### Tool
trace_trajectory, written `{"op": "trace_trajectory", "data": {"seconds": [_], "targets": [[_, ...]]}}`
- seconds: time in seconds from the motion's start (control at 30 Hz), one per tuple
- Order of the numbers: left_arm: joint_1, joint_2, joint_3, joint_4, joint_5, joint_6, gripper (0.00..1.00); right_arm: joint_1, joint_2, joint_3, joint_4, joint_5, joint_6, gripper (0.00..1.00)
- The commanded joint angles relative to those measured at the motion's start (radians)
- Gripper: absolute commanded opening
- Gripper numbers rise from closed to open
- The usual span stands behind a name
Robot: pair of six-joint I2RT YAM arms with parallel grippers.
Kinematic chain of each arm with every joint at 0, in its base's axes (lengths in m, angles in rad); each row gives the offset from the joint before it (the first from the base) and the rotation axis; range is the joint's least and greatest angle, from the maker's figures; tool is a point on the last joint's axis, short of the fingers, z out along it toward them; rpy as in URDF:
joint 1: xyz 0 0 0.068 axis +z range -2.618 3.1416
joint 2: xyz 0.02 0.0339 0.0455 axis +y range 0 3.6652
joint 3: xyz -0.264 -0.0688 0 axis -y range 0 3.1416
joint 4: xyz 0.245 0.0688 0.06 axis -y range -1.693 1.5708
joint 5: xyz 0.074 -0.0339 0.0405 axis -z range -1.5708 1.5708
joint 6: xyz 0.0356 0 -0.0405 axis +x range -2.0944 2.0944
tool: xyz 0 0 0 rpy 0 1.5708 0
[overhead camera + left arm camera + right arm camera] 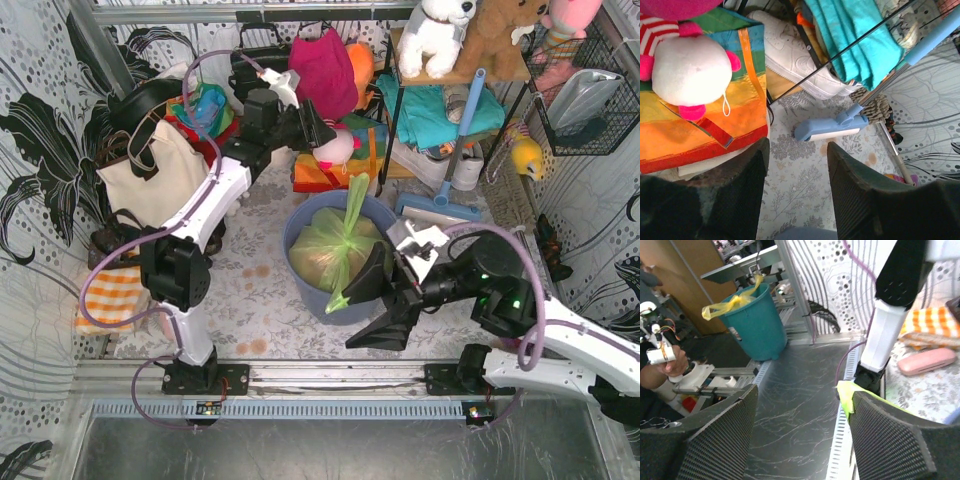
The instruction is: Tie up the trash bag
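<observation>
- While your right gripper point(360, 312) hangs with its jaws wide apart, the trash bag point(335, 250) sits just ahead of its fingertips, inside the round blue-grey bin point(303, 283).
- The bag is thin, translucent light green and crinkled, with tan filling showing through. One twisted tail stands up on its far side from that gripper, and another droops over the bin rim to the fingertips.
- In your right wrist view, a strip of green plastic lies against the inner face of one finger point(890, 440); nothing is clamped.
- Your left gripper point(797, 150) is spread too and empty, well beyond the bag, over a rainbow-striped cloth point(700, 125) and a white plush toy point(690, 70).
</observation>
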Motion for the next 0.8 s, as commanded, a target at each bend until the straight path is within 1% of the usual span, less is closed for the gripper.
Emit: {"op": "trace_trajectory", "data": {"seconds": [0.0,0.1,0.2,0.33,0.4,0.47,0.53,0.67,0.77], "targets": [[0.001,-0.102,0.012,0.050,-0.072,0.046,0.59,0.005,0.001,0.154,-0.252,0.144,-0.134,0.70],[0.007,-0.156,-0.012,0.029,-0.155,0.091,0.60,0.005,0.043,0.251,-0.411,0.369,-0.203,0.70],[0.006,-0.220,-0.071,0.030,-0.254,0.137,0.61,0.005,0.080,0.302,-0.494,0.577,-0.229,0.71],[0.010,-0.323,-0.191,0.075,-0.348,0.174,0.63,0.006,0.098,0.309,-0.490,0.637,-0.261,0.72],[0.013,-0.358,-0.233,0.082,-0.372,0.184,0.63,0.006,0.105,0.312,-0.485,0.602,-0.285,0.71],[0.013,-0.389,-0.275,0.086,-0.395,0.192,0.64,0.006,0.120,0.326,-0.495,0.660,-0.271,0.72],[0.014,-0.422,-0.324,0.095,-0.411,0.194,0.64,0.006,0.124,0.328,-0.492,0.779,-0.252,0.72],[0.015,-0.492,-0.465,0.134,-0.463,0.183,0.65,0.004,0.125,0.317,-0.435,1.134,-0.249,0.79],[0.021,-0.543,-0.568,0.153,-0.520,0.174,0.70,0.000,0.152,0.321,-0.394,1.332,-0.320,0.83]]}}
